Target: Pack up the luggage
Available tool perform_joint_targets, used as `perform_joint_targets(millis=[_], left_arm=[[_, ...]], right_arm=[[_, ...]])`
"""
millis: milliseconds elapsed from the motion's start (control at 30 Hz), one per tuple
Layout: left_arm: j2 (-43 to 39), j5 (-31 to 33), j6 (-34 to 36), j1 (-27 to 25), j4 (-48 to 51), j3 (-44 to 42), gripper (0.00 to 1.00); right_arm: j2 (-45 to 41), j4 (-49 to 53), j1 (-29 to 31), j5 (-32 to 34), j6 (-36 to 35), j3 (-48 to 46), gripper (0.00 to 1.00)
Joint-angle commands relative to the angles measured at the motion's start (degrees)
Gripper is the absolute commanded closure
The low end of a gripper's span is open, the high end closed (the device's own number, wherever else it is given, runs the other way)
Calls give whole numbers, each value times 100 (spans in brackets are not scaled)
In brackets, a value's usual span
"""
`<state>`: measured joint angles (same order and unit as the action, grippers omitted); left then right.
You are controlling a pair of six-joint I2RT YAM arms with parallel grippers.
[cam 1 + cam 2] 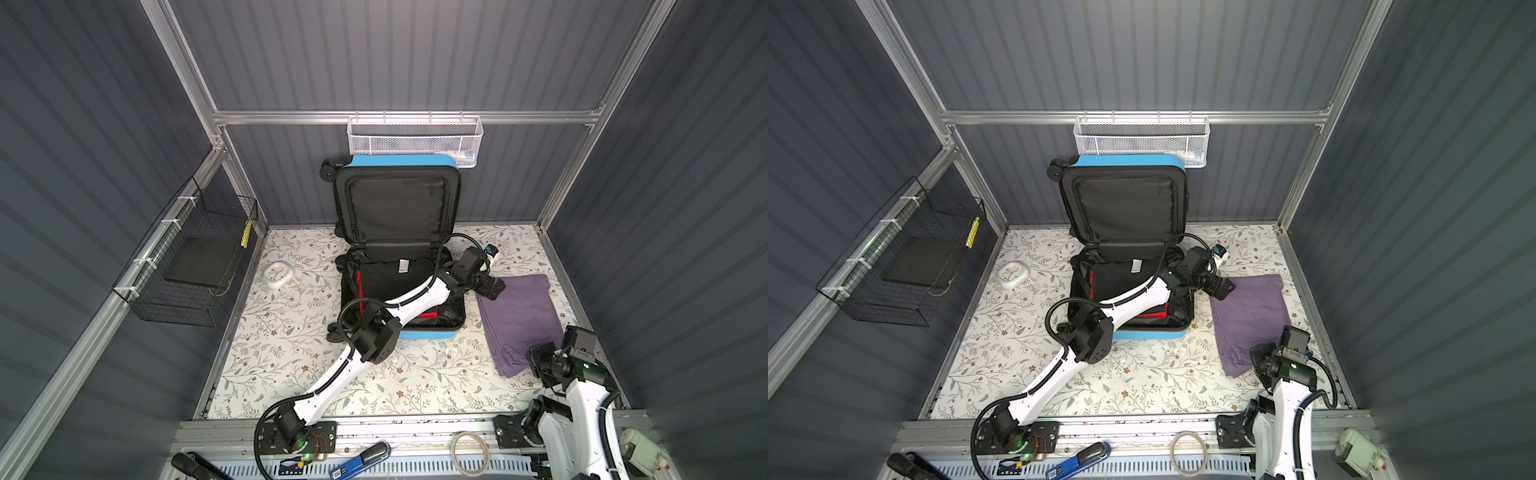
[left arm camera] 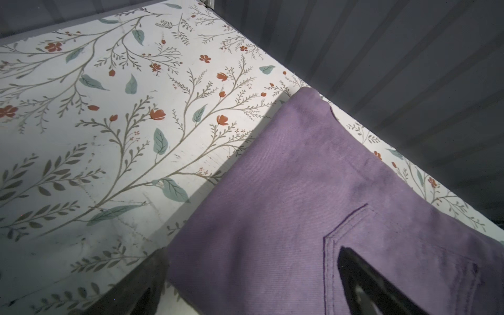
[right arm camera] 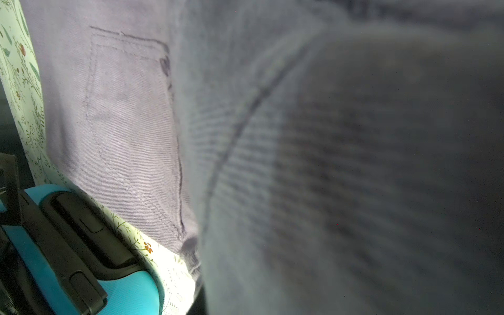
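Robot lab cell: aluminium frame [image 1: 407,117], grey panel walls [image 1: 395,50], rail-mounted arms [image 1: 419,299].

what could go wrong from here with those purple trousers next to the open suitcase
1. The open left gripper straddles the edge of the folded purple trousers: one of its fingers over cloth, the other over bare table. Closing may pinch only top layers, so the fold could come apart.
2. The left arm lies across the open luggage; swinging the cloth in could snag its rim.
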<state>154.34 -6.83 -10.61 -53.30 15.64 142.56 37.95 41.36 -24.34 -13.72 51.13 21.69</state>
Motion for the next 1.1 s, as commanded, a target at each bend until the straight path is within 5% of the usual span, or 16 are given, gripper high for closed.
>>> perform_joint_targets(millis=[0, 300, 500, 733, 900, 1067], left_arm=[[166, 493, 140, 28, 20, 175, 0], [122, 564, 457, -93, 69, 106, 0], [-596, 322, 443, -237, 154, -494, 0], [-1520, -89, 39, -235, 416, -966, 0], [-1611, -11, -173, -241, 1167, -538, 0], [-1756, -148, -886, -242, 1461, -671, 0]], right_arm=[[-18, 26, -26, -55, -60, 142, 100], [-18, -107, -27, -210, -23, 114, 100], [189, -646, -27, -404, 167, 11, 100], [1086, -1523, -27, -498, 318, 83, 100], [1785, -1998, -27, -781, 347, 232, 100], [1656, -2010, -32, -804, 375, 266, 100]])
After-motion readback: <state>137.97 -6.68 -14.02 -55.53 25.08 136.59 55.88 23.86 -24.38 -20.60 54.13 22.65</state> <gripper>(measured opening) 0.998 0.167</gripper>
